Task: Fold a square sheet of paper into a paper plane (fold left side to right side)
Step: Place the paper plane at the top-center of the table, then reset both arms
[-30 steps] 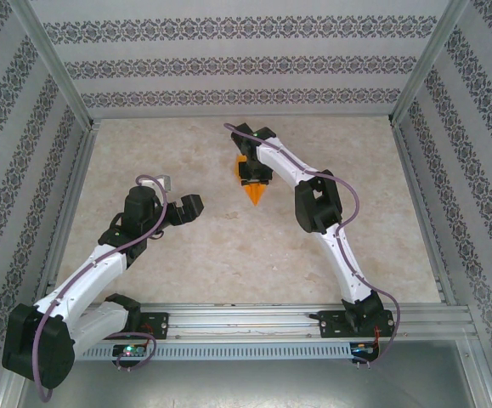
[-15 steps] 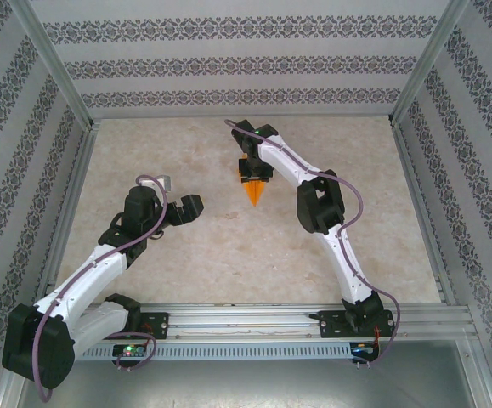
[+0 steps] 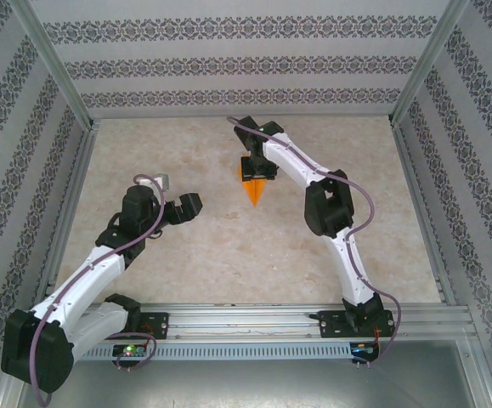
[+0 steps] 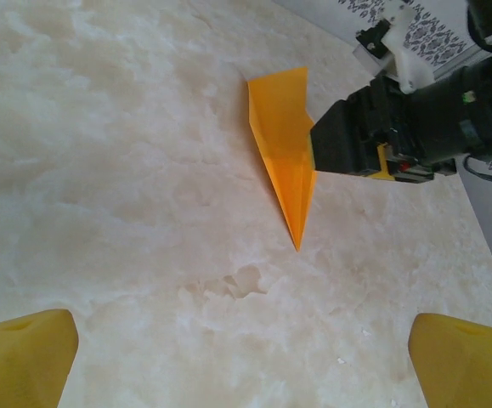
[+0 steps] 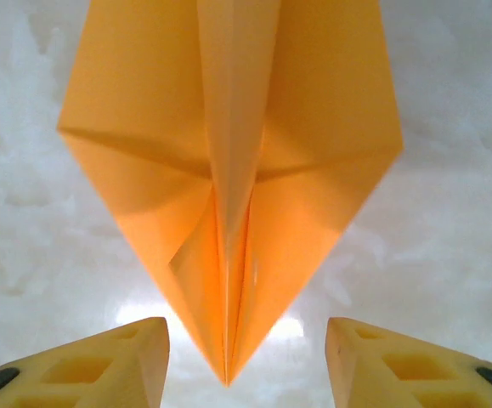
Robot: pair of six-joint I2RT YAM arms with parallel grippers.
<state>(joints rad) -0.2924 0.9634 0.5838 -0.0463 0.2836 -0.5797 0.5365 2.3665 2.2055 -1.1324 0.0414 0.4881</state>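
The paper plane (image 3: 253, 190) lay flat on the table (image 3: 169, 153) near its far edge's middle. Our right fingers (image 5: 114, 361) stood spread astride one pointed end, unpinching; our left fingers (image 4: 20, 361) gaped wide, well apart.

Desk (image 3: 186, 246): pale beige, marbled with cloudy white veins; glossy, with a bright glare spot in the right wrist view.
Back wall (image 3: 237, 59): stands at the desk's far edge; white, with horizontal bands of dark floral pattern.
Side walls (image 3: 8, 153): the same banded paper, along the desk's left and right edges.
Frame posts (image 3: 56, 68): silvery metal bars rising from the desk's far corners.
Rail (image 3: 246, 316): silvery metal, along the desk's near edge.
Slotted strip (image 3: 246, 350): pale grey, just on the near side of the rail.
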